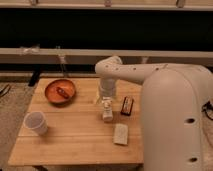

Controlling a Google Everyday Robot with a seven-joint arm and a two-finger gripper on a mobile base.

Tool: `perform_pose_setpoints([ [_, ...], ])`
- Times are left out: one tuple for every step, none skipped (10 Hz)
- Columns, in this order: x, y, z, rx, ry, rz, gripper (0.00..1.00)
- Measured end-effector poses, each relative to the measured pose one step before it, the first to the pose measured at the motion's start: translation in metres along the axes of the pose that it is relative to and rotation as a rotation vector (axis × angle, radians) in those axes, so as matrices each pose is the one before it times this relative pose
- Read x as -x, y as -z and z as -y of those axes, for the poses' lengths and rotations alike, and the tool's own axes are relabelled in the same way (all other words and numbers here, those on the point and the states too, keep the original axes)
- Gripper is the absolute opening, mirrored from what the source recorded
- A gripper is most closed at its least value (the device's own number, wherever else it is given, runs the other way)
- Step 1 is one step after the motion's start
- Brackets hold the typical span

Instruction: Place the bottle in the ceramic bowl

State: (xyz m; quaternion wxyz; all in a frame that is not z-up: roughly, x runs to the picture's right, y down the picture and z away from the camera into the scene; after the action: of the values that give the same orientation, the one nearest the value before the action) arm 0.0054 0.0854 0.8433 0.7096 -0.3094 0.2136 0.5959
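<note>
The slim white bottle (107,110) stands upright on the wooden table (75,140) near its middle. My gripper (105,99) hangs straight down from the white arm, right over the bottle's top. The orange-brown ceramic bowl (60,92) sits at the table's back left with a small dark item inside it, a forearm's length left of the gripper.
A white cup (36,123) stands at the front left. A dark red-black bar (127,105) lies just right of the bottle. A flat pale block (120,134) lies in front of it. A rail and dark wall run behind the table.
</note>
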Motion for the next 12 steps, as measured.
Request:
perform_pose_setpoints([
  [0.0044,-0.00891,0.00094,0.00321,0.00127,-0.00714,0.8],
  [0.00453,-0.00843,-0.00036,0.00276,0.00179,-0.00418,0.8],
  [0.00614,-0.00801,0.00005,0.00391,-0.00043,0.00501,0.8],
  [0.00329,-0.00487,0.00198,-0.00099,-0.00216,0.00272,0.8],
  [0.00371,-0.00761,0.00238,-0.00197,-0.00328,0.00181,0.8],
  [0.00164,-0.00542,0.00274,-0.00351,-0.00277,0.00035,0.8],
  [-0.00027,-0.00456,0.00312,-0.00557,-0.00294,-0.00261,0.8],
  [-0.0009,-0.00461,0.00311,-0.00821,-0.00027,-0.00257,0.75],
  [-0.00122,-0.00413,0.003,-0.01111,0.00025,-0.00355,0.63],
  [-0.00042,-0.00074,0.00084,-0.00497,0.0004,-0.00119,0.53],
  [0.00129,0.00301,0.00032,-0.00498,0.00293,0.00464,0.45],
  [0.00069,0.00653,-0.00174,-0.00108,0.00541,0.00127,0.35],
])
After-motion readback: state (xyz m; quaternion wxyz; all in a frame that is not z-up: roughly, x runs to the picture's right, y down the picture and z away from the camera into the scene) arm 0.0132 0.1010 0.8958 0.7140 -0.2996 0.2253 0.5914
